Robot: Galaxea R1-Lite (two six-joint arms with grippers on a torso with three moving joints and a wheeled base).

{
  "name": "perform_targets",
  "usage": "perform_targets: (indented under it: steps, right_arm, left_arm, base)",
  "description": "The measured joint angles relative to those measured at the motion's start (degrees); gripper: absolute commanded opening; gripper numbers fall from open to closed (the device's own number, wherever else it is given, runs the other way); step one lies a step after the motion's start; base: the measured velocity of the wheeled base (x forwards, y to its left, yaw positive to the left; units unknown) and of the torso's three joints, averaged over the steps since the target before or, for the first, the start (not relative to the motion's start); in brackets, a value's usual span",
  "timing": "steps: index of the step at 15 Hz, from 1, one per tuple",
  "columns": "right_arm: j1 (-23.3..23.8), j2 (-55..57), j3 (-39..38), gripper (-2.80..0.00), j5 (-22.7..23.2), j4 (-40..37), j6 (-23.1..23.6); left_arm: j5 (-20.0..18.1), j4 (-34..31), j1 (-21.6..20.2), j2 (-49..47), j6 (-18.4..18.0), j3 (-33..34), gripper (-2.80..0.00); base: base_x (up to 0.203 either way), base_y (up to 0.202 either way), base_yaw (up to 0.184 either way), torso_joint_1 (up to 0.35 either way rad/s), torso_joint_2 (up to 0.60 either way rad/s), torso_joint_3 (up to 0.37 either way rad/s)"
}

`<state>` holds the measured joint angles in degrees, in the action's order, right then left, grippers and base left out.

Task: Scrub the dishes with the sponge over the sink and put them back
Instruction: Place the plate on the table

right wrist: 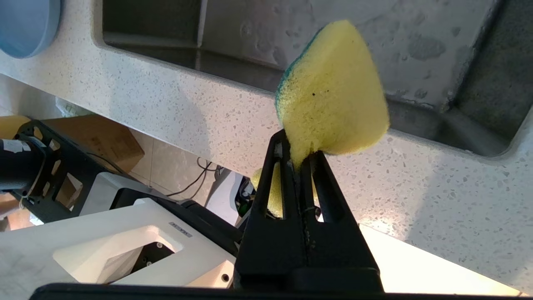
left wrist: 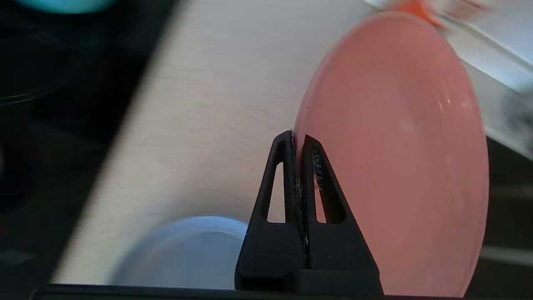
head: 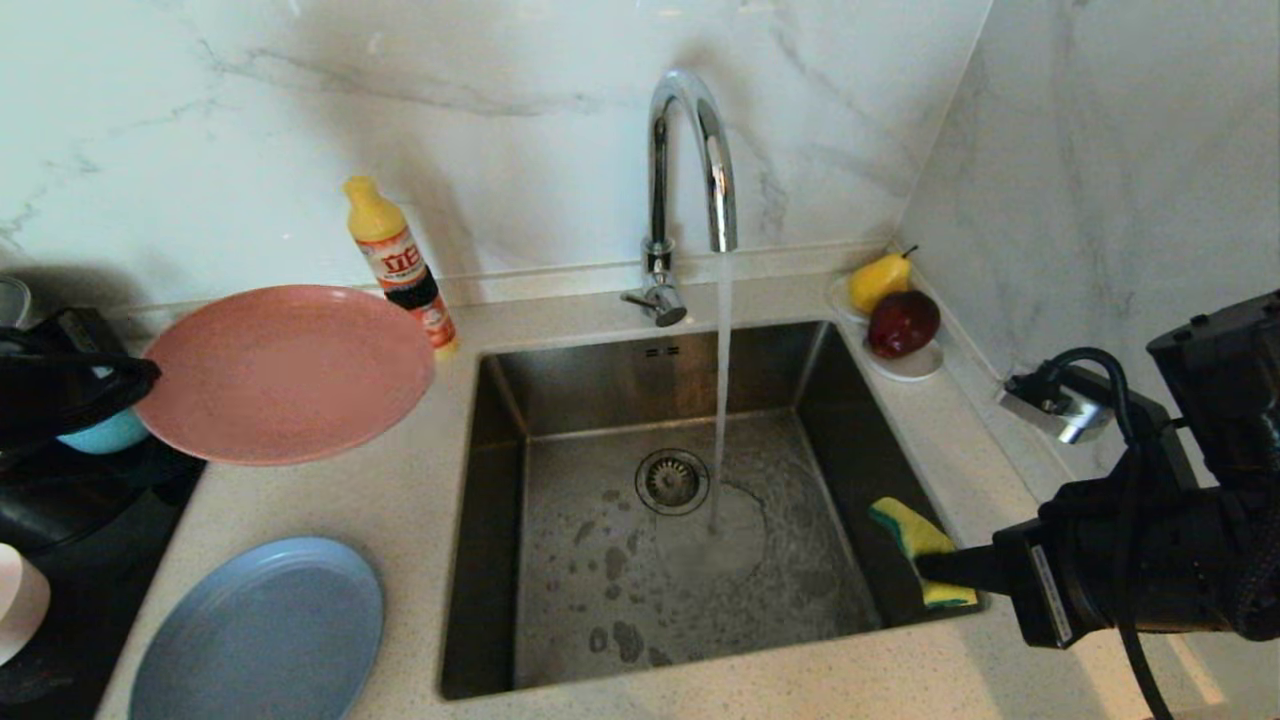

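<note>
Far left edge of counter (head: 400, 520): dark stovetop (head: 60, 520), pale pink bowl (head: 20, 600) partly in view on it. Left gripper (left wrist: 296, 139) at the left edge, above the stovetop, fingers (left wrist: 281, 175) pinching the rim of the salmon-pink plate (head: 285, 372); plate is lifted clear of the counter, tilted, sticking out toward the sink. Teal bowl (head: 105, 432) just behind and under the gripper, mostly hidden. Grey-blue plate (head: 260, 632) lies flat on the counter near the front edge, left of the sink, apart from the pink plate. Yellow detergent bottle (head: 400, 265) stands leaning at the back edge against the wall, just behind the pink plate's rim. Sink (head: 500, 450) set in the middle of the counter, round drain (head: 672, 481) in its floor, wet patches around. Tap (head: 690, 170) at the back edge, water running down onto the sink floor right of the drain. White saucer (head: 915, 368) with a pear (head: 880, 280) and a red apple (head: 903, 322) in the back right corner. Right gripper (right wrist: 300, 152) at the sink's right edge, fingers (right wrist: 320, 175) pinching the middle of the sponge (head: 915, 545); sponge is yellow with a green side, held over the sink's right wall near the front corner, not touching the water stream.
</note>
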<state>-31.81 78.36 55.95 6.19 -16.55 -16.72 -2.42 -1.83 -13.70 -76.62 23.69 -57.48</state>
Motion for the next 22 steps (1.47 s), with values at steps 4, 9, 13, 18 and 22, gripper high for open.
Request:
perform_targets:
  steps: [4, 9, 13, 18, 22]
  right_arm:
    - [0.00, 0.35, 0.33, -2.80, 0.01, 0.05, 0.04]
    - [-0.16, 1.51, 0.31, -2.80, 0.22, 2.17, 0.05]
    - [-0.49, 1.41, -0.73, -2.80, 0.40, 2.38, -0.17]
    - [-0.60, 1.01, -0.96, -2.80, 0.48, 2.39, -0.17]
    - [-0.61, 0.91, -1.68, -2.80, 0.53, 2.39, 0.24]
  left_arm:
    - [-0.15, 0.41, -7.44, -1.83, 0.60, 0.80, -2.80]
    - [-0.16, 7.29, -11.22, -8.68, 0.84, 1.33, -2.80]
    - [-0.22, 14.47, -11.46, -18.76, 1.66, 0.71, -2.80]
    - [-0.63, 16.30, -11.41, -27.17, 2.24, -4.54, -2.80]
    - [-2.94, 16.15, -11.31, -31.14, 2.17, -9.19, -2.80]
  base:
    - [0.000, 0.000, 0.000, 0.000, 0.00, 0.000]
    - [0.000, 0.000, 0.000, 0.000, 0.00, 0.000]
    - [0.000, 0.000, 0.000, 0.000, 0.00, 0.000]
    - [0.000, 0.000, 0.000, 0.000, 0.00, 0.000]
    - [0.000, 0.000, 0.000, 0.000, 0.00, 0.000]
